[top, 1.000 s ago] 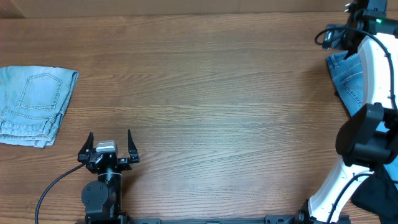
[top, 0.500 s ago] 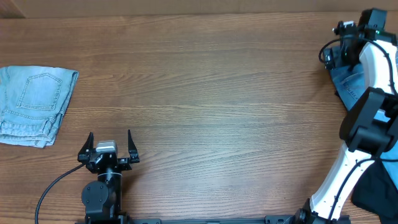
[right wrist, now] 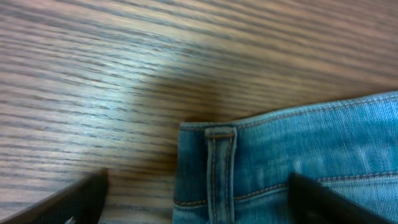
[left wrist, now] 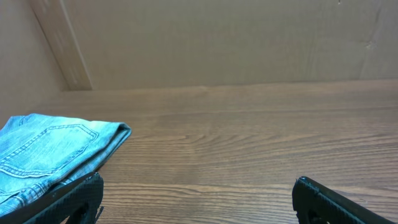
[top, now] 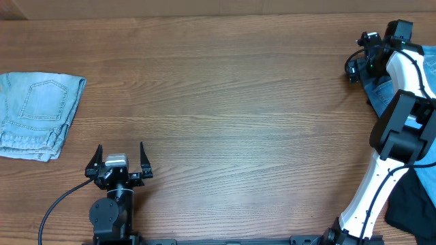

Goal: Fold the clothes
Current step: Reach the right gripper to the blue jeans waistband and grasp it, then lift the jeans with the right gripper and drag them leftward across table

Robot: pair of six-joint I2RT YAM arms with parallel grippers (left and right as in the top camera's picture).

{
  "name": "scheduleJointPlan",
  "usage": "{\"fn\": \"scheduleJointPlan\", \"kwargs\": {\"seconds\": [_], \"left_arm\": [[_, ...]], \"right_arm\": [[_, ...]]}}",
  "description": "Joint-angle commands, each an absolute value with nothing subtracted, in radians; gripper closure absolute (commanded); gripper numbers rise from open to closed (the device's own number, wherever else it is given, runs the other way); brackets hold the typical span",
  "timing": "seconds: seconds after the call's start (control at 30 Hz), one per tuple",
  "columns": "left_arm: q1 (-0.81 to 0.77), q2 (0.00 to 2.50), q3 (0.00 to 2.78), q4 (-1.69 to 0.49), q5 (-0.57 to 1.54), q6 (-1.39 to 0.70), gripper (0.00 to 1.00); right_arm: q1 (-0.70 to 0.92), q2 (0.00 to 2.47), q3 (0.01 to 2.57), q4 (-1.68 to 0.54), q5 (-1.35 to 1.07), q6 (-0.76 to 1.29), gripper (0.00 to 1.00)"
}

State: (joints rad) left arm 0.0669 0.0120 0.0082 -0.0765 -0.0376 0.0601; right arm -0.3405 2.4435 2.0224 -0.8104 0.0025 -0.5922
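The medium-blue jeans [top: 380, 95] lie at the table's far right edge, mostly hidden under my right arm. In the right wrist view their waistband and a belt loop [right wrist: 221, 162] sit between my fingers. My right gripper [top: 359, 60] is open and hovers low over the waistband's edge [right wrist: 208, 205], holding nothing. My left gripper [top: 121, 156] is open and empty near the front left; it also shows in the left wrist view [left wrist: 199, 202].
A folded pair of paler light-blue jeans [top: 34, 112] lies at the left edge, also in the left wrist view [left wrist: 50, 152]. A black garment [top: 415, 204] lies at the front right corner. A wall runs behind the table's far edge.
My right gripper has moved from the far right corner toward the left and nearer, coming over the edge of the jeans' waistband. The left arm has not moved.
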Motion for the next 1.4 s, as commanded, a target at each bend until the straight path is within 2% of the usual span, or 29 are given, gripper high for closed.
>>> {"fn": "scheduleJointPlan", "kwargs": {"seconds": [0.0,0.1,0.13,0.27,0.3,0.37,0.4,0.53,0.8,1.07,1.37], "left_arm": [[0.072,0.004,0.005,-0.074,-0.033,0.078,0.00],[0.072,0.004,0.005,-0.074,-0.033,0.079,0.00],[0.072,0.004,0.005,-0.074,-0.033,0.079,0.00],[0.072,0.004,0.005,-0.074,-0.033,0.079,0.00],[0.072,0.004,0.005,-0.074,-0.033,0.079,0.00],[0.072,0.004,0.005,-0.074,-0.033,0.079,0.00],[0.072,0.004,0.005,-0.074,-0.033,0.079,0.00],[0.072,0.004,0.005,-0.074,-0.033,0.079,0.00],[0.072,0.004,0.005,-0.074,-0.033,0.079,0.00],[0.072,0.004,0.005,-0.074,-0.033,0.079,0.00],[0.072,0.004,0.005,-0.074,-0.033,0.079,0.00]], "right_arm": [[-0.344,2.505,2.019,-0.812,0.004,-0.599,0.29],[-0.345,2.513,2.019,-0.813,0.005,-0.599,0.60],[-0.345,2.513,2.019,-0.816,0.005,-0.599,0.65],[-0.345,2.512,2.023,-0.816,0.005,-0.598,0.68],[-0.345,2.510,2.025,-0.816,0.005,-0.598,0.73],[-0.343,2.495,2.033,-0.816,0.006,-0.589,0.93],[-0.342,2.484,2.044,-0.816,0.005,-0.565,0.96],[-0.342,2.419,2.114,-0.817,0.005,-0.426,0.96],[-0.342,2.209,2.221,-0.896,0.005,-0.279,0.96],[-0.343,1.957,2.221,-0.931,0.136,-0.256,0.96],[-0.342,1.830,2.281,-0.928,0.170,-0.253,0.96]]}}
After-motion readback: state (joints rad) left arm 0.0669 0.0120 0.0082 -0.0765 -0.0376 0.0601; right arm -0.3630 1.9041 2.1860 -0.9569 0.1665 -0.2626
